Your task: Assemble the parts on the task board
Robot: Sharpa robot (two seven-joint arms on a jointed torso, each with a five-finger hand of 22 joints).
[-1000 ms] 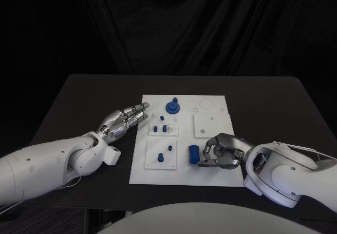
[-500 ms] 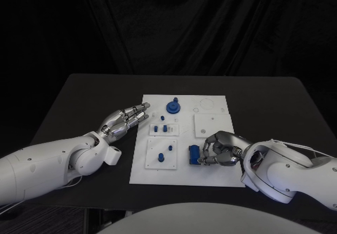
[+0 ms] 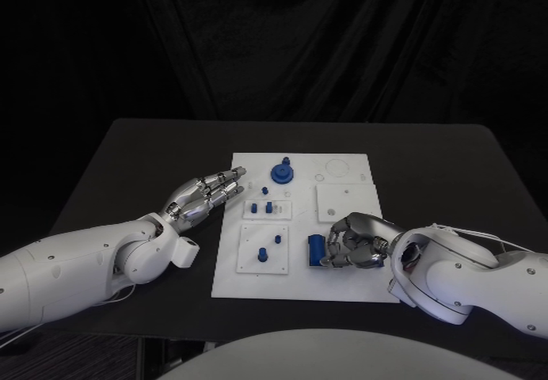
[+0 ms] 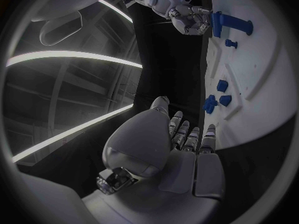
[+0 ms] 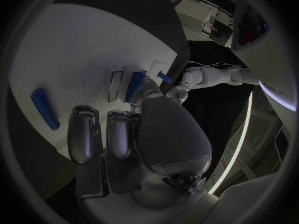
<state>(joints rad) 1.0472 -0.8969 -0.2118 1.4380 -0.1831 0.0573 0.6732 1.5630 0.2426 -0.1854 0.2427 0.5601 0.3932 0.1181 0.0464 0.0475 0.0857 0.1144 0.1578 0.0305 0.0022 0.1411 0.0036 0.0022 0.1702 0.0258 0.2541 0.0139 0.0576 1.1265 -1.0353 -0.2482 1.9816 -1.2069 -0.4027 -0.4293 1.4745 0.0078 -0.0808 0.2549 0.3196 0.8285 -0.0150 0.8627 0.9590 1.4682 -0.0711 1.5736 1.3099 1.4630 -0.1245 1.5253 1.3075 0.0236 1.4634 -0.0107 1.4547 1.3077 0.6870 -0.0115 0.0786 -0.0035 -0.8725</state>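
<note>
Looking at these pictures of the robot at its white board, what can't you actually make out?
- Whether the right hand touches the long blue block: in the head view its curled fingers cover the block's side.
- The shapes of the small blue pieces mid-board: too small in the head view.
- The left hand palm: turned away in the head view.

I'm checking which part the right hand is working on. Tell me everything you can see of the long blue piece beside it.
The long blue piece is a matte, plastic-looking bar with rounded ends. It lies flat on the white task board, near its front edge. The right hand sits close beside it with curled fingers; whether they touch it cannot be told.
</note>
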